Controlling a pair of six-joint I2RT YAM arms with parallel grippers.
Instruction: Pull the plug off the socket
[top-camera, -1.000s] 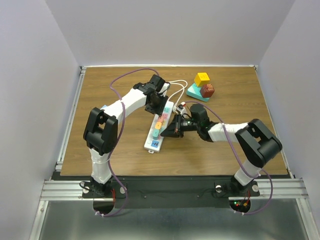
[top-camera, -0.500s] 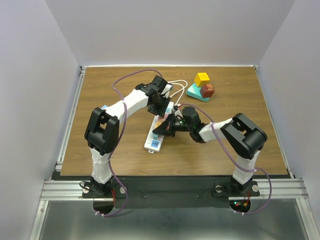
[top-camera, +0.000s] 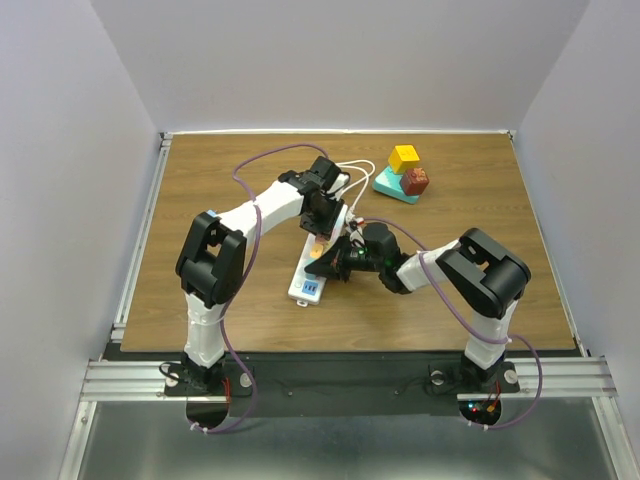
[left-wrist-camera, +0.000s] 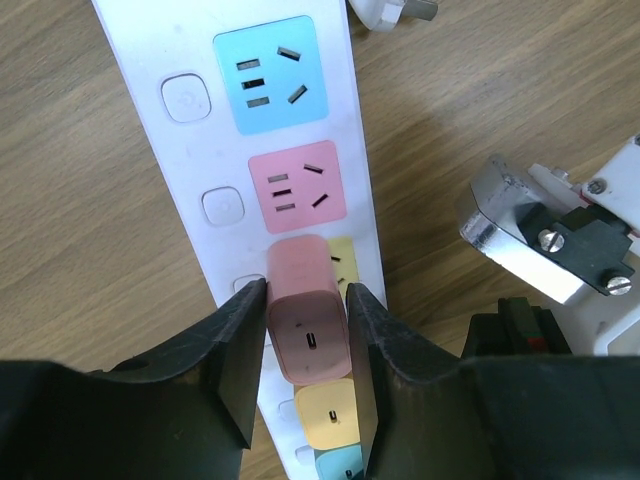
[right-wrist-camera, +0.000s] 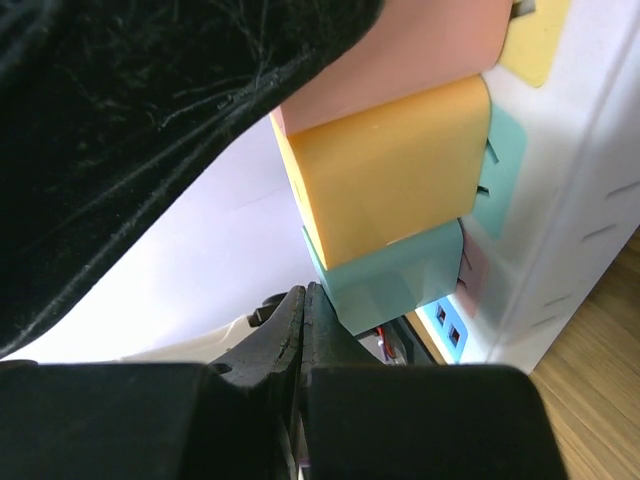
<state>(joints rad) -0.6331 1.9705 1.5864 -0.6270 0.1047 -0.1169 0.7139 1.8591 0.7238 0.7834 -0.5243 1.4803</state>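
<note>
Evidently only the grasp is done: my left tool (left-wrist-camera: 306, 296) pinches the pink plug (left-wrist-camera: 308, 325), which sits seated in the socket (left-wrist-camera: 200, 160) on the table (left-wrist-camera: 80, 250). My right tool (right-wrist-camera: 303, 330), pressed together, rests alongside. The pull remains.

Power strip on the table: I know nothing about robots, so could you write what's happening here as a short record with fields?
Socket: long white power strip with pastel outlet faces, flat on the wooden table
Plugged in: pink cube plug, yellow cube plug, teal cube plug, in a row
Free outlets: blue face, pink face
Left gripper: fingers clasp two sides of the pink cube plug
Right gripper: shut, holding nothing, tip beside the teal cube plug
Task state: pink cube plug not yet pulled out
</note>
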